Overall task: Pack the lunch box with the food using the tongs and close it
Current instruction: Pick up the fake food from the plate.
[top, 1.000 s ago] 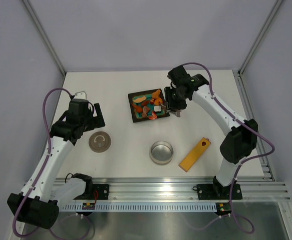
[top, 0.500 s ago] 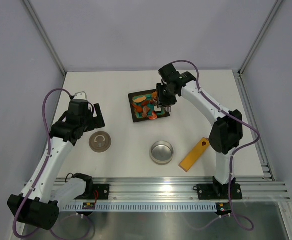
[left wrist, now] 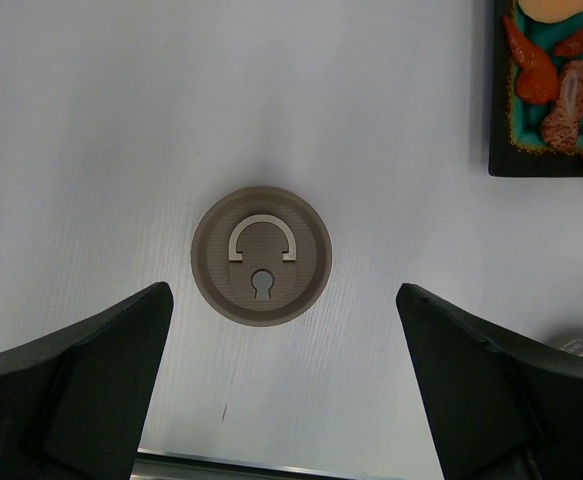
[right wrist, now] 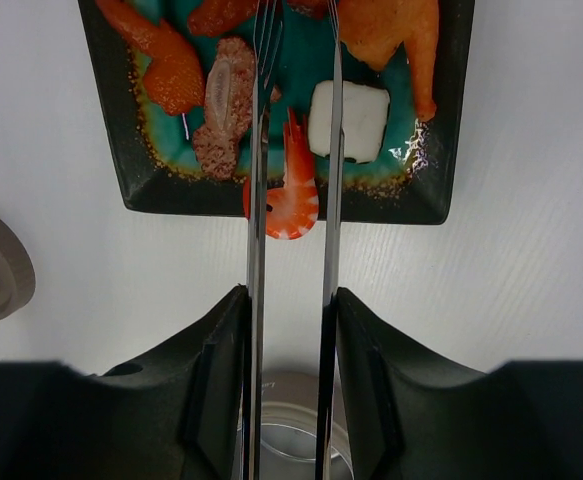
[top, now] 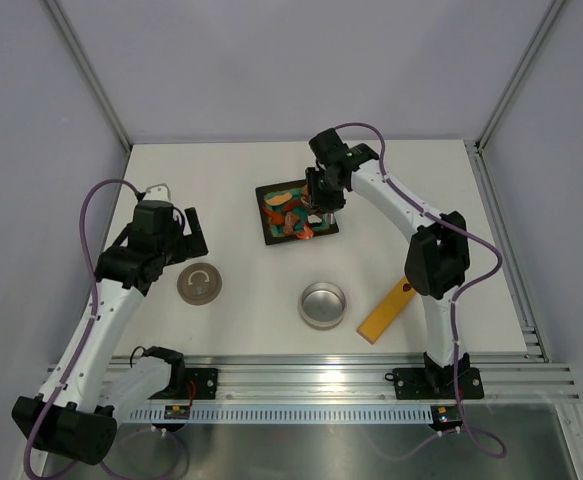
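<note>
My right gripper (right wrist: 289, 300) (top: 323, 196) is part open, holding the slim silver tongs (right wrist: 256, 240), whose two arms reach out over the black plate (right wrist: 451, 150) (top: 267, 232). The arms stand apart, and an orange shrimp (right wrist: 293, 200) lies on the plate's near rim in the gap between them. A white cube (right wrist: 349, 120), a brown piece (right wrist: 226, 115) and more orange food (top: 293, 212) lie on the plate. The round silver lunch box (top: 323, 304) (right wrist: 289, 440) sits open on the table. My left gripper (left wrist: 281, 296) (top: 184, 232) hangs open above the grey-brown lid (left wrist: 261, 256) (top: 199, 285).
A long yellow-orange flat bar (top: 389, 308) lies right of the lunch box. The plate's corner with food shows at the upper right of the left wrist view (left wrist: 531, 165). A metal rail (top: 311, 382) runs along the table's near edge.
My right arm has swung left, carrying the tongs from the plate's right edge to above its middle. The left arm has stayed where it was.
</note>
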You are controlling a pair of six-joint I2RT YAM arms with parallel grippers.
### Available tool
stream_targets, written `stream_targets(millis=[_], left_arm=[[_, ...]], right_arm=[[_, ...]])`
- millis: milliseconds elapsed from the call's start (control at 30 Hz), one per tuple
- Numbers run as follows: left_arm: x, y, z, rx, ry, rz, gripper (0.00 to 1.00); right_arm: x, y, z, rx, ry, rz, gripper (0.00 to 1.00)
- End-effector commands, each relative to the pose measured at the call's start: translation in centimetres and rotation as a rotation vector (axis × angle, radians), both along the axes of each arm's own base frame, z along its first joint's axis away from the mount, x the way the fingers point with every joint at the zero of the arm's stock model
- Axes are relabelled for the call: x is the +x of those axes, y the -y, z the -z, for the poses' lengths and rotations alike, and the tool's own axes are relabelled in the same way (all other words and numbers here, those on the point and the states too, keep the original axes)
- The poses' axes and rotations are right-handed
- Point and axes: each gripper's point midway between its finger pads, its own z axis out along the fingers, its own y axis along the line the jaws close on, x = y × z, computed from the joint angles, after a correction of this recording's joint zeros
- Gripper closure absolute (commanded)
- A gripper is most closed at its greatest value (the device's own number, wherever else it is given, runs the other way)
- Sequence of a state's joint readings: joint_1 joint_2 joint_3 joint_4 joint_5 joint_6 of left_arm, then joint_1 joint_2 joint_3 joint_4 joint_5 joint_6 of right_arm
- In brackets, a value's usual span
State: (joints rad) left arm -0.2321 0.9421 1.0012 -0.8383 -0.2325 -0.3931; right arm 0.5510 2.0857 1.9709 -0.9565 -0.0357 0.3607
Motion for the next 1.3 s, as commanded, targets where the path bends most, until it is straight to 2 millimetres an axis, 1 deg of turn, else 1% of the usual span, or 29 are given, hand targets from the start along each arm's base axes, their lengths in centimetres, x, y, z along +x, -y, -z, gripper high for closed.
stream_targets(millis=[0,100,167,233,367,533,667,700,733,767,833,967,1033,1067,1100,1167,1200,1233,1267], left_arm=[[-0.1,-0.4,-0.6,0.007,0.03,-0.018,0.01],[0.0,-0.6,-0.6,0.012,0.031,-0.03,0.01],[-0.1,-0.7,-0.5,0.015,0.026,-0.034,0.01],[0.0,-0.6,-0.6,0.012,0.026,-0.033,0.01],[0.0,-0.6,-0.6,0.013,0.029,-0.025,0.01],[-0.1,-0.6,-0.6,0.013,0.029,-0.024,0.01],[-0.1,-0.6,-0.6,0.014,0.03,-0.024,0.01],[-0.1,-0.6,-0.6,0.014,0.03,-0.025,0.01],[-0.1,-0.6,-0.6,0.014,0.03,-0.025,0.01],[-0.2,-0.6,-0.6,0.015,0.029,-0.025,0.01],[-0.2,-0.6,-0.5,0.015,0.027,-0.024,0.01],[-0.1,-0.6,-0.6,0.017,0.03,-0.024,0.01],[-0.1,-0.7,-0.7,0.018,0.032,-0.026,0.01],[-0.1,-0.7,-0.7,0.02,0.034,-0.026,0.01],[-0.2,-0.8,-0.6,0.02,0.031,-0.029,0.01],[-0.2,-0.7,-0.6,0.019,0.033,-0.027,0.01],[-0.2,-0.8,-0.6,0.02,0.033,-0.03,0.01],[-0.1,-0.8,-0.5,0.022,0.032,-0.029,0.01],[-0.1,-0.8,-0.5,0.022,0.032,-0.031,0.01]], right_arm=[[1.2,-0.7,-0.9,0.014,0.051,0.017,0.54],[1.3,-0.7,-0.7,0.009,0.05,0.023,0.53],[1.6,-0.3,-0.5,-0.015,0.058,0.035,0.53],[1.6,-0.2,0.1,-0.029,0.052,0.027,0.53],[1.9,-0.1,0.5,-0.053,0.05,0.025,0.53],[2.0,-0.5,1.1,-0.053,0.036,0.012,0.51],[2.1,-0.9,0.8,-0.04,0.044,0.007,0.49],[2.1,-0.9,0.8,-0.041,0.047,0.006,0.5],[2.1,-0.9,0.8,-0.043,0.047,0.007,0.54],[2.0,-1.0,0.6,-0.041,0.048,0.005,0.55],[2.0,-1.0,0.1,-0.035,0.063,0.004,0.61],[1.6,-1.2,-0.8,-0.019,0.073,-0.005,0.67],[1.4,-1.3,-2.0,-0.007,0.09,-0.01,0.69],[1.3,-1.3,-2.4,0.002,0.094,-0.012,0.7],[1.2,-1.3,-3.4,0.014,0.11,-0.012,0.7],[0.8,-1.2,-4.4,0.03,0.121,-0.014,0.69],[0.5,-1.0,-5.7,0.044,0.141,-0.012,0.69],[0.1,-0.8,-5.8,0.045,0.142,-0.012,0.69],[-0.1,-0.6,-6.2,0.049,0.149,-0.012,0.69]])
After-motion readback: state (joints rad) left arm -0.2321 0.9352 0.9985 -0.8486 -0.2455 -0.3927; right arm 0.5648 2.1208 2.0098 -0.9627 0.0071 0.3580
